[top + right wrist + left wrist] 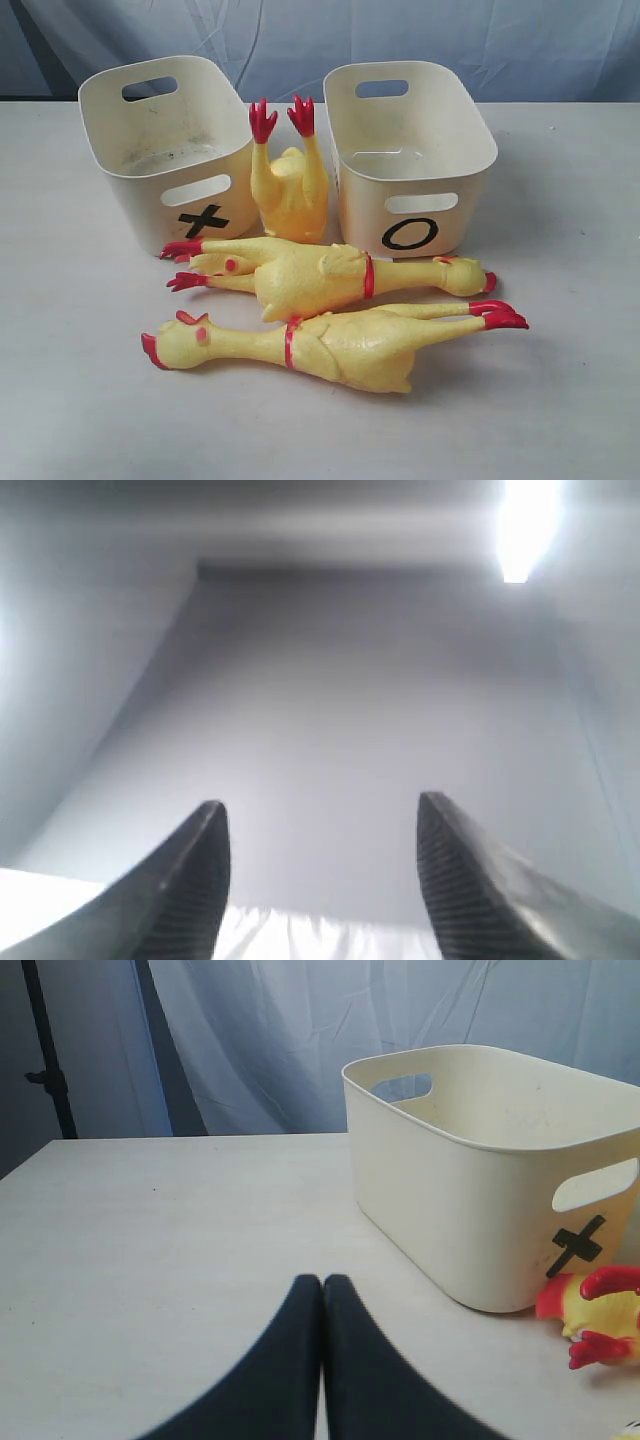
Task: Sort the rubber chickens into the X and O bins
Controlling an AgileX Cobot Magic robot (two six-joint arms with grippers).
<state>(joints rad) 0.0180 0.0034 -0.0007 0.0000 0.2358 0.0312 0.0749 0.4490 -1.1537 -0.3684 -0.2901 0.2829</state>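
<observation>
Right wrist view shows my right pincer (320,880) open, empty and tilted upward, my left pincer (322,1360) pressed shut, so I should descend on the nearest whole chicken (330,345), lying near of the X bin (140,205) and O bin (365,215), gripping mid-body.

You face a pale, faintly grained desk (80,400) backed by a wrinkled blue-grey cloth backdrop (450,35). Beyond the desk's edge, a black stand pole (45,1060) rises beside the cloth. Overhead, a bright lamp (520,530) lights a plain grey ceiling (350,680).
</observation>
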